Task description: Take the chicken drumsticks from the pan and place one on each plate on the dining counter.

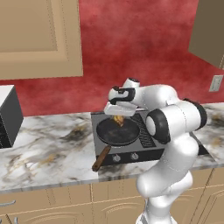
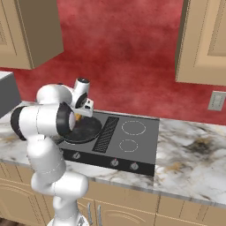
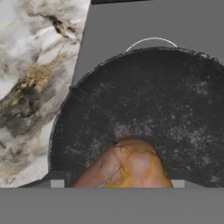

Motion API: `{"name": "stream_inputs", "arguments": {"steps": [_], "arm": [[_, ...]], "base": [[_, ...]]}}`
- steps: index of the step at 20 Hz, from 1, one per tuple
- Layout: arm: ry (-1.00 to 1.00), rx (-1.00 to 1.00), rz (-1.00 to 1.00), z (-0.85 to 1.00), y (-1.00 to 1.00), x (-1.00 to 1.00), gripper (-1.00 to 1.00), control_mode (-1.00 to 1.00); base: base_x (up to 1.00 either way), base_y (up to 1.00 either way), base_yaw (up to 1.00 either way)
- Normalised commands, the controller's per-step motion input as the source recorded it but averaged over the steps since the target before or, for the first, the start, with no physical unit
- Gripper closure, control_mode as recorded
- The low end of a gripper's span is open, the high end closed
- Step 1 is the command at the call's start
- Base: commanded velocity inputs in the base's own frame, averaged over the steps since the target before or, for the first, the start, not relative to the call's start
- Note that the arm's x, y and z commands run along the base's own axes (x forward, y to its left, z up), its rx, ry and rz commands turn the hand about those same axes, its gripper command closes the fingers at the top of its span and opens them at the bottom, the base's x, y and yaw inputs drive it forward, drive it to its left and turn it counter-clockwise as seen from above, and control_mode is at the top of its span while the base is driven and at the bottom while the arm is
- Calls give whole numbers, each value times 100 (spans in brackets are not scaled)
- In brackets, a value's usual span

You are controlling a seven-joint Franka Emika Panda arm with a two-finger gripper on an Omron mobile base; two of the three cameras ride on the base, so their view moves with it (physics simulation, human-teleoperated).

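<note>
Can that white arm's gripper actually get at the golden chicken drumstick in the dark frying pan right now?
Probably yes: the gripper hangs right above the golden chicken drumstick in the dark frying pan, and nothing lies between them.

Even flat rendered light, soft shadows, slight low-resolution blur.

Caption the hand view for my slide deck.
Golden drumstick between the hand's fingers, above the dark pan on the cooktop.

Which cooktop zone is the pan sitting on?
The zone left of the central vent strip holds the pan. The large ring and the small ring, both right of the strip, lie bare.
</note>
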Motion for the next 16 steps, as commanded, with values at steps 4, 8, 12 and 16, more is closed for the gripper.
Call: {"name": "stream_inputs", "arguments": {"steps": [4, 8, 12, 16], "arm": [[0, 0, 0, 61, -27, -82, 100, -100], [0, -7, 0, 51, -23, -85, 100, -100], [3, -10, -4, 53, -18, -71, 100, -100], [6, -9, -1, 51, -22, -73, 100, -100]], "base": [[0, 0, 0], [0, 0, 0], [0, 0, 0], [0, 0, 0]]}}
